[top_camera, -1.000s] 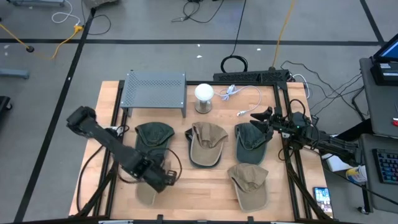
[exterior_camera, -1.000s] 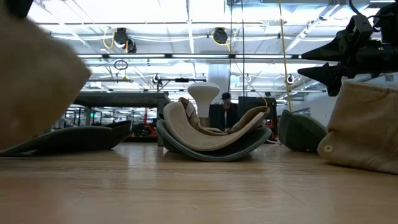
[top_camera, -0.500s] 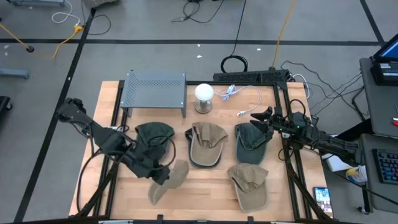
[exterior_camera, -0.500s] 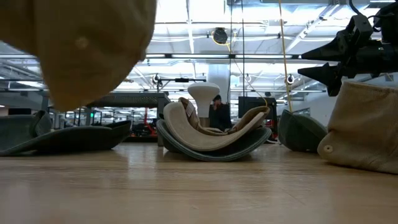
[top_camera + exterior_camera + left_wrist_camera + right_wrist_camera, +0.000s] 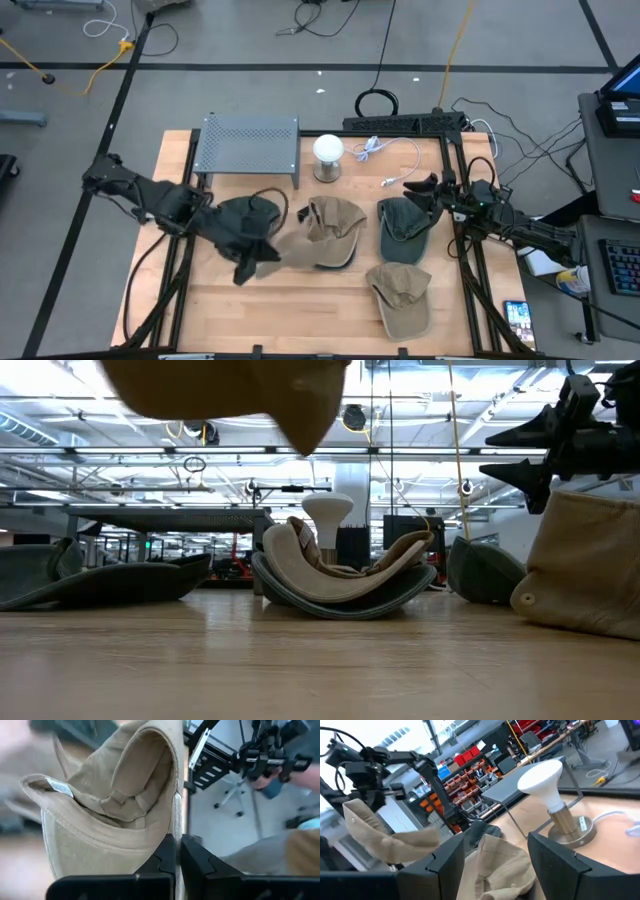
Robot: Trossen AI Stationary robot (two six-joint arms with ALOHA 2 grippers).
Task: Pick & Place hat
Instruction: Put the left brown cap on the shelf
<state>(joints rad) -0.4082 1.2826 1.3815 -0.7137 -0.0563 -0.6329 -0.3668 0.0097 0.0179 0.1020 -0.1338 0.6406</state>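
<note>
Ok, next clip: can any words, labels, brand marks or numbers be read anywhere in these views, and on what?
None can be read.
Tan hat held by the left gripper: a white tag is sewn inside, print too small to read.
Lamp base seen past the right gripper: a small white sticker, blurred.
Phone at the table's edge: screen lit, content too small to read.

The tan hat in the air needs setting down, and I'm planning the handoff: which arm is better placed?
The left. Its pincer is shut on the tan hat, carried above the hats on the table. The right pincer waits open at the table's far right.
</note>
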